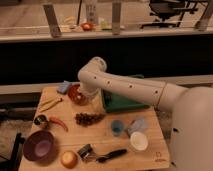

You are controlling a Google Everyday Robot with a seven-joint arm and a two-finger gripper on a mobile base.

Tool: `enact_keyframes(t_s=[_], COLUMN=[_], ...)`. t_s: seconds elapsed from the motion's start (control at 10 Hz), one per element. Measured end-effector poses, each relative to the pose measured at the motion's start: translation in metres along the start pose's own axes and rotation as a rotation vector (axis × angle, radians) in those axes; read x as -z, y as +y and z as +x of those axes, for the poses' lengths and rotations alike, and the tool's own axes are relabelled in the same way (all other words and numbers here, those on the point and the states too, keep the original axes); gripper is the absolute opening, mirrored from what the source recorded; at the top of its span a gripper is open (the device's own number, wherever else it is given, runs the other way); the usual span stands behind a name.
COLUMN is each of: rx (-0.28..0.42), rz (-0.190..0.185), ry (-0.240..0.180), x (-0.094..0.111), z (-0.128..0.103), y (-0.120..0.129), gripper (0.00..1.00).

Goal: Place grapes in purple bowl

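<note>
The pale wooden counter (100,137) carries a dark bunch of grapes (89,118) at its middle, a deep purple bowl (39,146) at the near left corner, a red chili pepper (58,123) between them, and a red-orange bowl (75,95) far left, partly behind the pincer (85,94).

The gripper (85,96) sits well above the counter at the end of the arm (125,87), in view in front of the red bowl (75,94) — mostly hidden by the wrist. The arm covers the bowl's right side and the top of a green thing (120,104) behind it; what that thing is cannot be told. The robot's body (192,130) is cut off by the right and bottom edges and hides the right corner of the surface (100,137). A dark round thing (40,120) by the chili (59,123) and a clear thing (137,125) above the white cup (138,141) — neither can be named.
</note>
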Motion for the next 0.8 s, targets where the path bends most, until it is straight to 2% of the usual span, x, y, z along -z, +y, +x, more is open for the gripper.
enact_keyframes(t_s=[0.3, 0.4, 0.7, 0.8], rx=[-0.022, -0.032, -0.082, -0.118], rz=[-0.049, -0.066, -0.082, -0.094], ry=[-0.029, -0.04, -0.05, -0.05], x=[-0.017, -0.028, -0.062, -0.079], z=[-0.022, -0.028, -0.034, -0.034], y=[0.006, 0.009, 0.023, 0.034], gripper=[0.8, 0.8, 0.8, 0.8])
